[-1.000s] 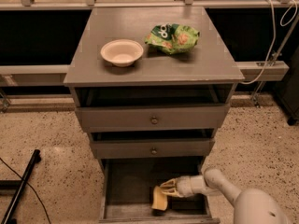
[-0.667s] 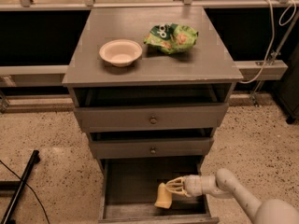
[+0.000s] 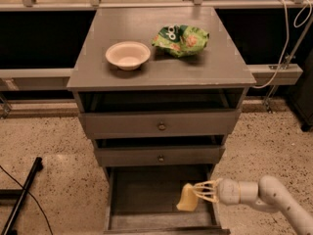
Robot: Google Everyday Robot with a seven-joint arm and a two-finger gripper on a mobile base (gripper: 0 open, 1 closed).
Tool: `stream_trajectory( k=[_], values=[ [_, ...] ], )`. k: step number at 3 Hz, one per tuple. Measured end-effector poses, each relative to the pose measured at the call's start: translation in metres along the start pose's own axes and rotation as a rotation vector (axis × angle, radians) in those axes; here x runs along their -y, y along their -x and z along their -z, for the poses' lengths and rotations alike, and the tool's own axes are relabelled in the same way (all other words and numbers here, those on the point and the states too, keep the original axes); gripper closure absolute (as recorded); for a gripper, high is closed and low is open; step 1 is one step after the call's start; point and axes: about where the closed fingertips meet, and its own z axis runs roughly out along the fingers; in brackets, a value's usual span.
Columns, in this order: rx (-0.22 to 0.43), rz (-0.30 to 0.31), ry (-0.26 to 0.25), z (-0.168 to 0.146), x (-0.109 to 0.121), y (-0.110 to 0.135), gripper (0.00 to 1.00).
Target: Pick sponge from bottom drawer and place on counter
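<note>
The pale-yellow sponge (image 3: 187, 199) hangs tilted at the right side of the open bottom drawer (image 3: 142, 192), lifted off its grey floor. My gripper (image 3: 196, 192) reaches in from the right on a white arm and is shut on the sponge's upper right end. The grey counter (image 3: 161, 62) tops the cabinet above.
A white bowl (image 3: 127, 55) and a green snack bag (image 3: 181, 38) lie on the counter. Two shallower drawers with brass knobs (image 3: 161, 126) stand above the bottom drawer. A black bar (image 3: 22, 195) lies on the speckled floor at left. Cables (image 3: 288, 48) hang at right.
The gripper has lifted the sponge off the drawer floor and drawn it to the right; the arm has pulled back to the right.
</note>
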Motion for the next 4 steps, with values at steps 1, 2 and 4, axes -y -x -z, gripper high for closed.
stream_trajectory(
  k=[1,2,4],
  values=[
    [-0.046,0.069,-0.018,0.040,0.032,0.056,1.00],
    [-0.173,0.046,-0.054,0.103,0.122,0.107,1.00],
    [-0.292,-0.002,-0.169,0.171,0.229,0.188,1.00]
  ],
)
